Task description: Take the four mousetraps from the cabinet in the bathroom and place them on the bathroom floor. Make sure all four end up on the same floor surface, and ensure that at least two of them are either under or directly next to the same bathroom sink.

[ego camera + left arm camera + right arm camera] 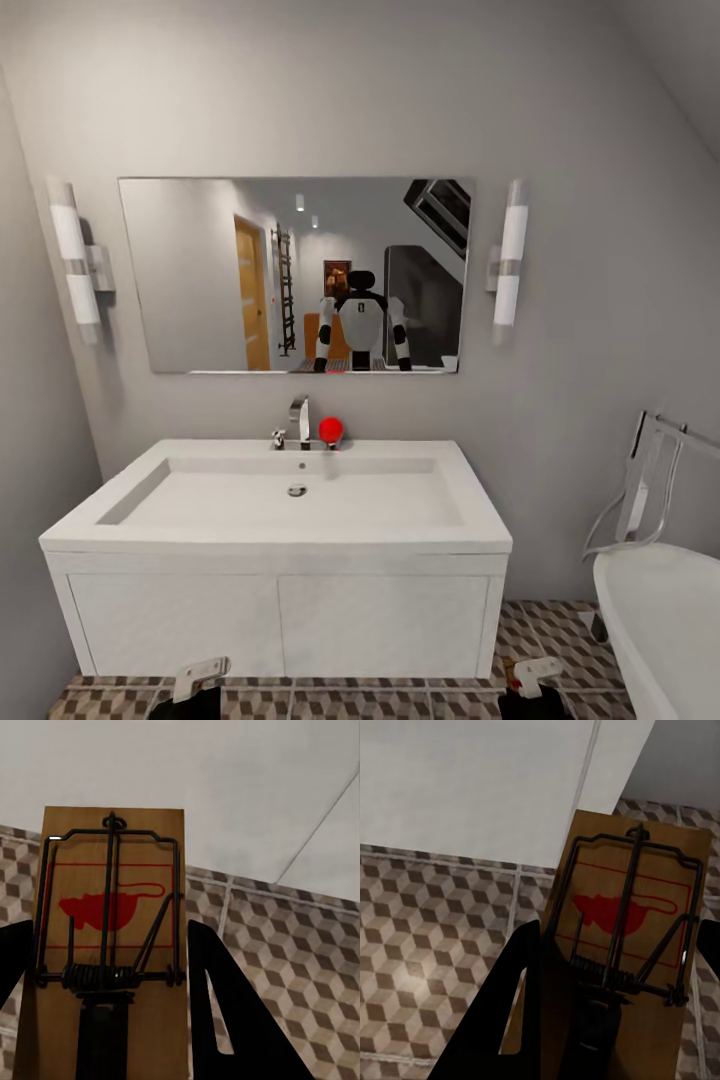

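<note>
On the far left of the head view a white and chrome tubular wall lamp [78, 262] hangs beside the wide frameless mirror [200, 275], and a matching lamp [509, 262] hangs on the mirror's other side. Below stands the wide white rectangular sink [290, 495] on its boxy white vanity, with a chrome tap [299, 420] and a small red ball [331, 430] just beside it at the back rim.

Low at the left, in front of the vanity, the left gripper [200, 678] shows its pale end above the cube-patterned brown, beige and white bathroom floor [545, 625]. In the left wrist view its dark fingers [232, 1020] stand on either side of a flat brown wooden mousetrap [112, 937] with black wire and a red mouse mark; the board lies between them, its far end reaching out past the tips toward the white vanity front, and the fingers are clenched on it.

Further right the right gripper [535, 675] sits low, near the vanity's right corner. In the right wrist view its dark fingers [521, 997] grasp a second wooden mousetrap [634, 937], which likewise sticks out beyond them, tilted, over the tiles.

At the far right is the rim of the white oval bathtub [660, 620] with chrome pipework [640, 480] above it.
</note>
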Robot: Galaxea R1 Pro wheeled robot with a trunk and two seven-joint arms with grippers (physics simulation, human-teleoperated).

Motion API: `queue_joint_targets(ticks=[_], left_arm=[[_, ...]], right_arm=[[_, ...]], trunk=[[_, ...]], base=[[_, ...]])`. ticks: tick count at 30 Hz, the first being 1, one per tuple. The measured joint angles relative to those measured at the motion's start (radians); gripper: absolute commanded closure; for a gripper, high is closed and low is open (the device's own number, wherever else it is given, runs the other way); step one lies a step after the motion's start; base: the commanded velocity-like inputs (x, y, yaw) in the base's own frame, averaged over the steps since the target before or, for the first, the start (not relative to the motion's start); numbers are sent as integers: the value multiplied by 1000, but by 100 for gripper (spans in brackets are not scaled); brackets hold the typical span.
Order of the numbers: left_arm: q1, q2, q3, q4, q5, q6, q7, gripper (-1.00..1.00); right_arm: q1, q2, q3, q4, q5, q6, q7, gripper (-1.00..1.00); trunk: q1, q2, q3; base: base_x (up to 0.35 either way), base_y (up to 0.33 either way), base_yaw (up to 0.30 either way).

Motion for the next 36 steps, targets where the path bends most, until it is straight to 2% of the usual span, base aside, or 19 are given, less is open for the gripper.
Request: queue_joint_targets(ticks=[15,23,36], left_arm=[[0,0,0,0,0,0,1,100],[0,-10,0,0,0,0,1,100],[0,-7,2,0,0,-1,1,100]], right_arm=[[0,0,0,0,0,0,0,100],[0,0,-3,0,-1,-1,0,100],[0,0,-3,0,-1,-2,0,100]], trunk=[[58,-105,-47],[88,-161,-72],[138,-252,-113]], base=[[0,0,0],[0,0,0],[0,0,0]])
